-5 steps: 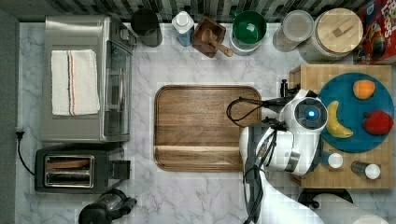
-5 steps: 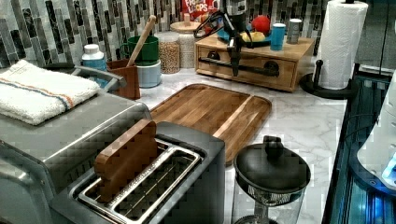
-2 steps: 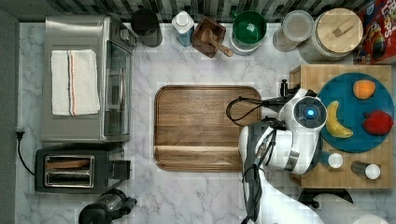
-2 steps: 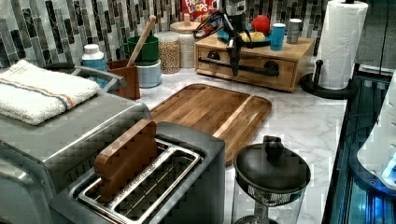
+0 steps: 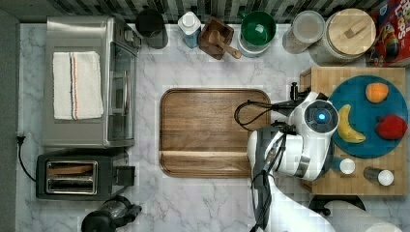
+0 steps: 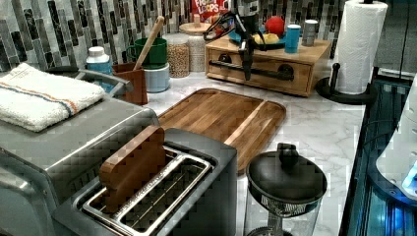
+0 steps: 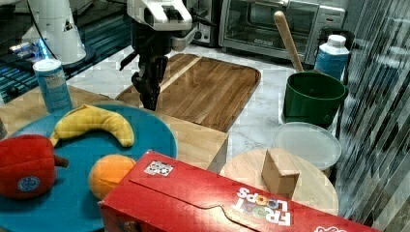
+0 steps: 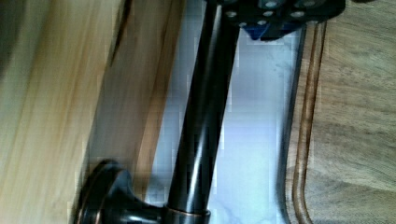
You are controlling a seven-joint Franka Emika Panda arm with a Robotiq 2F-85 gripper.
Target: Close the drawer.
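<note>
The drawer (image 6: 301, 74) sits in a light-wood box at the left view's far right, its front about flush with the box. A long black bar handle (image 6: 268, 73) runs across that front. My gripper (image 6: 246, 66) hangs straight down in front of the handle, shut, with its tips against the bar. In the wrist view the handle (image 8: 201, 130) runs beside the drawer front (image 8: 126, 93), and the gripper (image 8: 275, 14) rests near the middle of the bar. From the top view the gripper (image 5: 293, 96) is at the box's left edge. The right view shows the gripper (image 7: 149, 99) just beyond the box top.
A brown wooden tray (image 5: 208, 130) lies on the marble right beside the box. The box top carries a blue plate (image 5: 355, 147) with fruit and small cups. A paper towel roll (image 6: 361, 44) stands to the box's right in the left view. Jars line the back wall.
</note>
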